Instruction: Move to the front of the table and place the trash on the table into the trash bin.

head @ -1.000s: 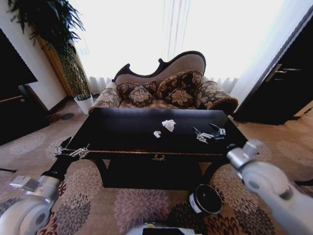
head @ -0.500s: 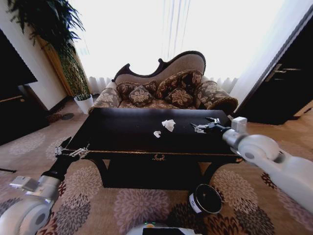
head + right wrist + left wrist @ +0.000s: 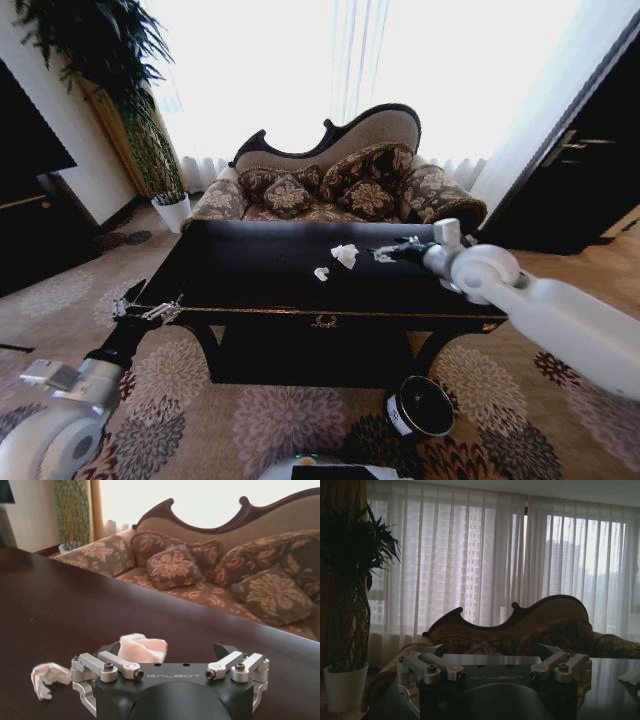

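Note:
The black table (image 3: 260, 285) stands before me with two pieces of trash on it: a crumpled white tissue (image 3: 345, 255) and, nearer me, a tiny white bit (image 3: 321, 273). My right gripper (image 3: 383, 252) hovers low over the tabletop just right of the tissue, open. In the right wrist view the tissue (image 3: 142, 647) lies just beyond the spread fingers of the gripper (image 3: 165, 651), and the white bit (image 3: 47, 676) lies off to one side. My left gripper (image 3: 148, 310) stays open by the table's front left corner. The trash bin (image 3: 420, 405) stands on the carpet under the table's front right.
A patterned sofa (image 3: 340, 180) sits close behind the table. A potted plant (image 3: 150, 150) stands at the back left and a dark door (image 3: 590, 160) at the right. Patterned carpet (image 3: 250, 420) spreads in front of the table.
My right arm has swung left across the table, from its front right edge to just beside the tissue. The left arm and the trash have not moved.

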### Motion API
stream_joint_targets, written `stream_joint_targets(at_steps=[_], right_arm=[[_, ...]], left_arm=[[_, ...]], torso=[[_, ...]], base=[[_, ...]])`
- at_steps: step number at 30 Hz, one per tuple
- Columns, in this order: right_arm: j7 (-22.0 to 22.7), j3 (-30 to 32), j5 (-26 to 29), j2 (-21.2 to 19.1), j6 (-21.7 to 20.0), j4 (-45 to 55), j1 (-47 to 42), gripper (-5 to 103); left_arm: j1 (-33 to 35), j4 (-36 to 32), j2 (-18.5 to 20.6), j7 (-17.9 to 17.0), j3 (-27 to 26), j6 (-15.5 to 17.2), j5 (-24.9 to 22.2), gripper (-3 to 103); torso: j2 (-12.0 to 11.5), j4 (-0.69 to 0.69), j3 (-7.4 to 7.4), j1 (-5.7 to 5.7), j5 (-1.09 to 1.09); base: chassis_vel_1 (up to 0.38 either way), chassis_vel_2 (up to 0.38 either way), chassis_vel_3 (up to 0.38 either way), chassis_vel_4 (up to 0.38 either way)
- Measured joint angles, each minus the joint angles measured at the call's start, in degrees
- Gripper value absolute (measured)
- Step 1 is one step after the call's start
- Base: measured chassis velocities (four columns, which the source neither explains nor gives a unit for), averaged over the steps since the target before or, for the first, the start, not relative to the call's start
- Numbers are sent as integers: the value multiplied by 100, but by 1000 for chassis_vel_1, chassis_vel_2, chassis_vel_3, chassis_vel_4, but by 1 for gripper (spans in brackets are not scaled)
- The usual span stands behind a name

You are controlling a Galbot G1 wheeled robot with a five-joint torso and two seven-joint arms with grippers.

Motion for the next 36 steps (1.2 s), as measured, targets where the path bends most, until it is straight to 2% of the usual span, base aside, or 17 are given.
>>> stream_joint_targets(at_steps=[3,4,7,20,36], right_arm=[[76,-656,58,320,-60,-222,583,100],[76,-656,58,320,-60,-222,583,100],[107,-1155,29,696,-78,-504,1018,100],[231,-1568,92,1548,-149,-1386,1243,100],[-56,-1463,-173,1634,-148,-1826,889,100]], left_arm=[[0,0,-1,0,0,0,0,100],[0,0,-1,0,0,0,0,100],[0,0,0,-1,0,0,0,100],[0,0,0,-1,0,0,0,100],[0,0,0,-1,0,0,0,100]], torso=[[0,2,0,0,0],[0,2,0,0,0],[0,0,0,0,0],[0,0,0,0,1],[0,0,0,0,2]], base=[[0,0,0,0],[0,0,0,0],[0,0,0,0],[0,0,0,0],[0,0,0,0]])
